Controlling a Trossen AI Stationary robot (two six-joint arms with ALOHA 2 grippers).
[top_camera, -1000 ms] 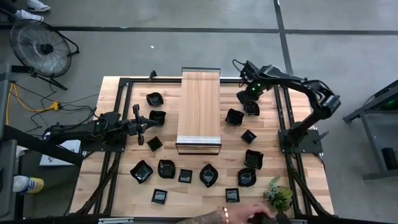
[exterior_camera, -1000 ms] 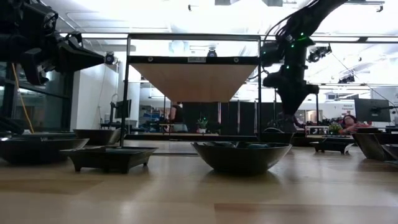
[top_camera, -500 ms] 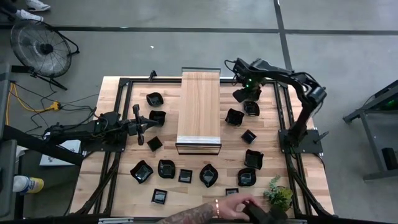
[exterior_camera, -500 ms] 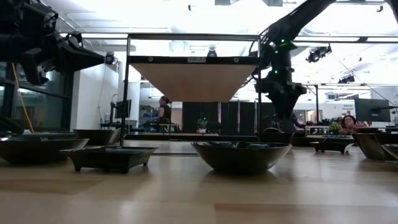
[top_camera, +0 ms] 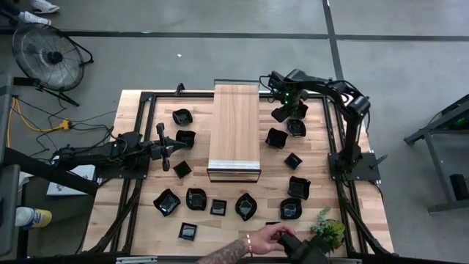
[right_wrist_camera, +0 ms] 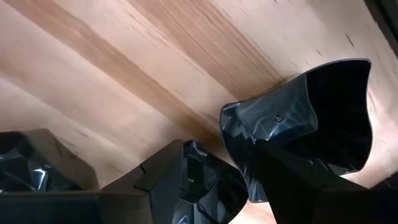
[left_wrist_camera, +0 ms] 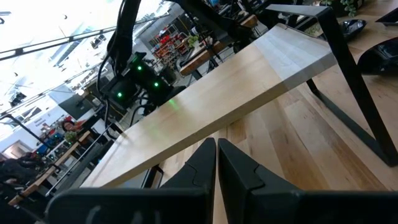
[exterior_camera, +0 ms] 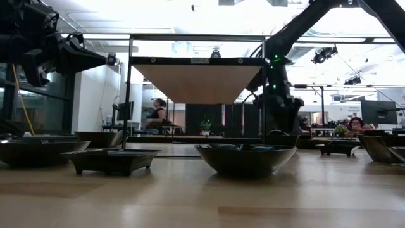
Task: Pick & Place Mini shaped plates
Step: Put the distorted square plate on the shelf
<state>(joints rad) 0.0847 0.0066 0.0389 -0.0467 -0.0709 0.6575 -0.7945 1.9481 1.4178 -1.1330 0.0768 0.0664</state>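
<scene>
The mini shaped plates (top_camera: 242, 206) lie scattered singly over the counter (top_camera: 146, 220), some nearly touching their neighbours. The wooden shelf (top_camera: 235, 130) stands between the 2 arms, likely as the drop-off place. The right gripper (top_camera: 281, 113) sits low over the far right part of the counter, beside the shelf's far end, with its fingers part open. Seen from its wrist, a flared plate (right_wrist_camera: 308, 121) lies just ahead of the fingers and a folded plate (right_wrist_camera: 208, 180) sits right at their tips, partly between them; it is hard to tell whether either finger touches it. The part-open stance and the plates so close suggest a release or the start of a fresh pick. The right arm reaches out from its base in a high arc, elbow raised, wrist bent down toward the counter. The left gripper (left_wrist_camera: 216, 163) is closed and empty, held level above the counter on the shelf's other side, pointing at the shelf; plates lie near it on either side. A person's hand (top_camera: 272, 237) reaches over the near edge by the small plant (top_camera: 328, 229).
</scene>
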